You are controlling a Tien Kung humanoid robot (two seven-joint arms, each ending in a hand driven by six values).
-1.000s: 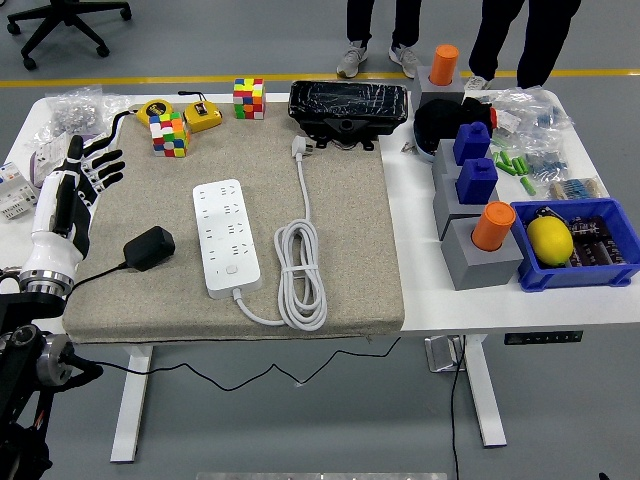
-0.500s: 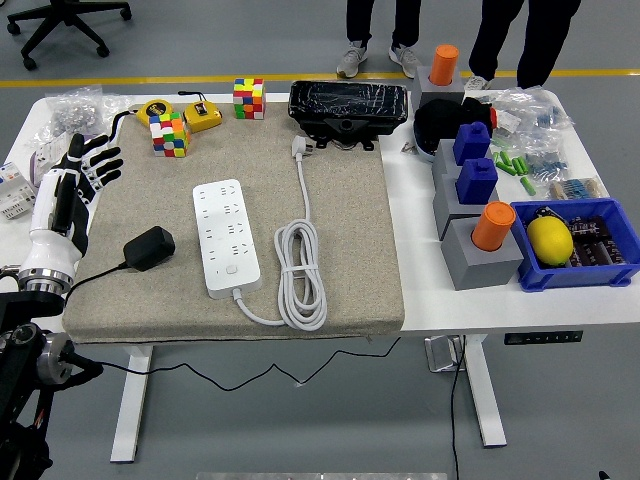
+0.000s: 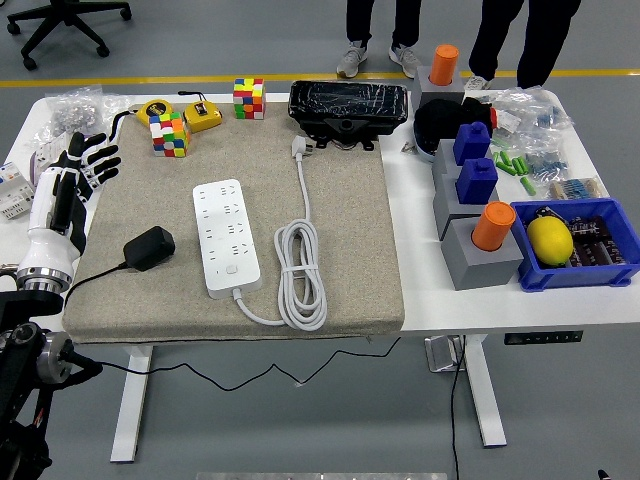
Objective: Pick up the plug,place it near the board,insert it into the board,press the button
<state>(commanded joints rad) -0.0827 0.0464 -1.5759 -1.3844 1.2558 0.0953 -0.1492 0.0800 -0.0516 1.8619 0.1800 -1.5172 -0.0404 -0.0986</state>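
Your left hand (image 3: 72,185) hovers at the frame's left edge, fingers (image 3: 100,158) spread, holding nothing. The black plug (image 3: 148,247) sits just left of the white board (image 3: 226,238).

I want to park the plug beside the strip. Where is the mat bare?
Bare mat lies right of the coiled cord, up to the mat's right edge, and between the power strip and the black plug. The right-hand table is crowded.

no legible text, power strip (image 3: 227,237) markings perhaps print but too small to read
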